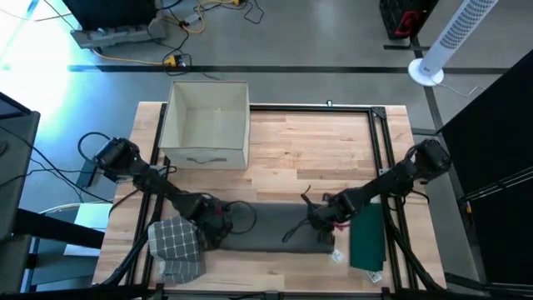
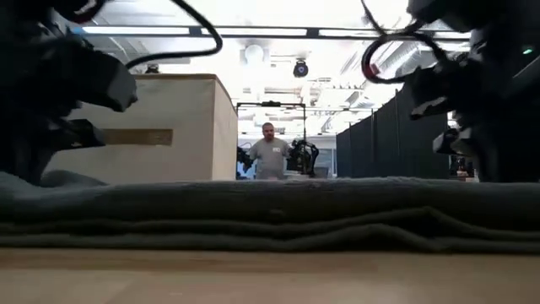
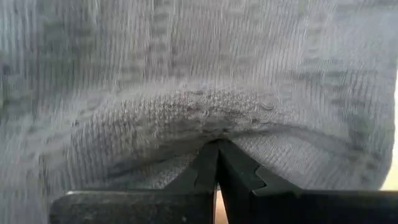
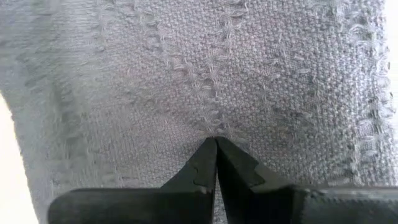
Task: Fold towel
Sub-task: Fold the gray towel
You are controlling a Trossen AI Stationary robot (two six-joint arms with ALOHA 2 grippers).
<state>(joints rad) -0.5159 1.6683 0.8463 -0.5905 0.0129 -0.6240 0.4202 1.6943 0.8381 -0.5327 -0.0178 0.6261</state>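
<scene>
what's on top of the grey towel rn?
Both pincers sit on the grey towel: left pincer and right pincer, each pinched shut on cloth. Whatever lies beneath the towel is covered.

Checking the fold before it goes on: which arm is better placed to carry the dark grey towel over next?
Neither clearly. The left gripper and right gripper each pinch an end of the dark grey towel, fingers shut on cloth; the fold likely needs both together.

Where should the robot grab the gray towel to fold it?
Probably at its two short ends, coming from above: the gray towel lies flat as a long strip. The left gripper and right gripper are shut on those ends.
</scene>
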